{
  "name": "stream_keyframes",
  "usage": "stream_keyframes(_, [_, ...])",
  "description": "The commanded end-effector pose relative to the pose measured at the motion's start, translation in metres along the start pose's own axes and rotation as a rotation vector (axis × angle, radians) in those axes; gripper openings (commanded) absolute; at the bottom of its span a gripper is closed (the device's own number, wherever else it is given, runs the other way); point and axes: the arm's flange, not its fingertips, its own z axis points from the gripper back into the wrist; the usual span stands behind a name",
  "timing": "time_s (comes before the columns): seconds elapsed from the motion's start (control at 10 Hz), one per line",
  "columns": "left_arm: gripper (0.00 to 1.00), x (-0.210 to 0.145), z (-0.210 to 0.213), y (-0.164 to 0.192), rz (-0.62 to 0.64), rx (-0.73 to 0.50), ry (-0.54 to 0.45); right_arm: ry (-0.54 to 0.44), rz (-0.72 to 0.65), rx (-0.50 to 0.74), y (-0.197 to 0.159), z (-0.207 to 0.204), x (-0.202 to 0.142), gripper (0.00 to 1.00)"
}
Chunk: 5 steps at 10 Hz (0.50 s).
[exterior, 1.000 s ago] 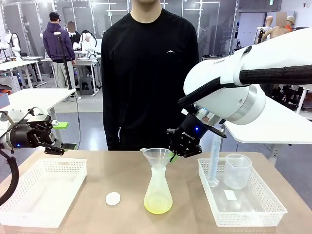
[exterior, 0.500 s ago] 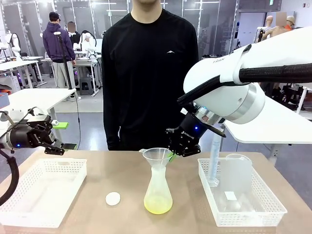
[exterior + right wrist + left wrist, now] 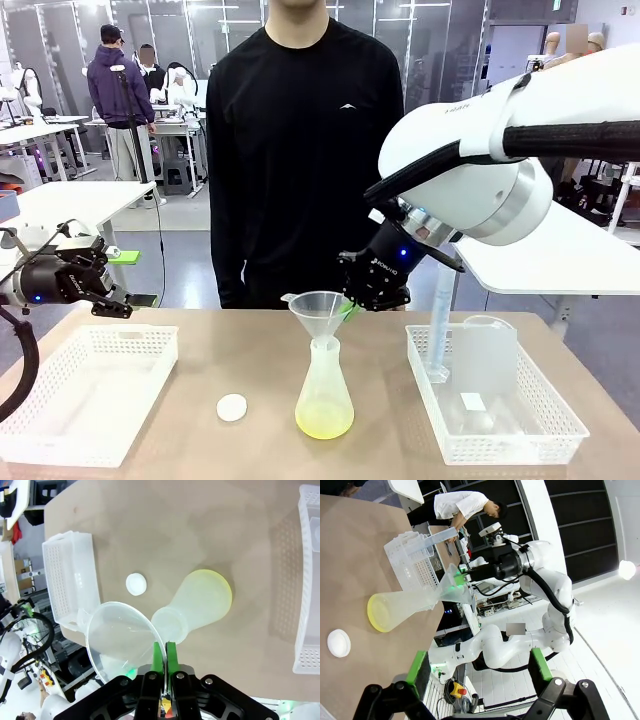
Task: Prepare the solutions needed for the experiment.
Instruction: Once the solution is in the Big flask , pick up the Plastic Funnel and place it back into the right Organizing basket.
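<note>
Right gripper [image 3: 163, 650] is clenched on the rim of the clear funnel [image 3: 320, 305], green pads pressed flat against the thin plastic, and it holds the funnel over the mouth of the frosted conical flask [image 3: 324, 385] at the middle of the table [image 3: 200, 350]. The stem reaches down to the flask's neck; whether its tip is clear of the neck cannot be told. The solution [image 3: 323, 425] – a shallow pale yellow layer – sits in the bottom of the flask. With liquid already in, the step in hand looks like taking the funnel off, and the white cap [image 3: 231, 407] lying just left of the flask is probably meant to go on afterwards. The next move calls for a straight vertical lift, since a sideways pull with the stem in the neck could tip the light flask. Room is best on the left, where bare table lies between the flask and the empty white basket [image 3: 90, 390]. On the right, the other basket [image 3: 560, 430] stands near, with a tall graduated cylinder [image 3: 440, 330] and a beaker [image 3: 487, 350] inside. A person [image 3: 300, 150] stands close behind the far edge. Left gripper [image 3: 479, 652] hovers above the left basket's far corner – jaws spread wide, holding nothing.
</note>
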Motion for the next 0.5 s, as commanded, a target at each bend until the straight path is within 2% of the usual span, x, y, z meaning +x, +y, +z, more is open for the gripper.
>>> stream_keyframes(0.0, [1.00,0.000,-0.001,-0.002,-0.014,-0.005,-0.006,-0.058,0.073,0.051,0.004,0.012,-0.013,0.00])
stream_keyframes(0.4, [1.00,0.000,-0.001,-0.002,-0.014,-0.005,-0.006,-0.169,0.159,0.019,0.026,0.050,-0.038,0.00])
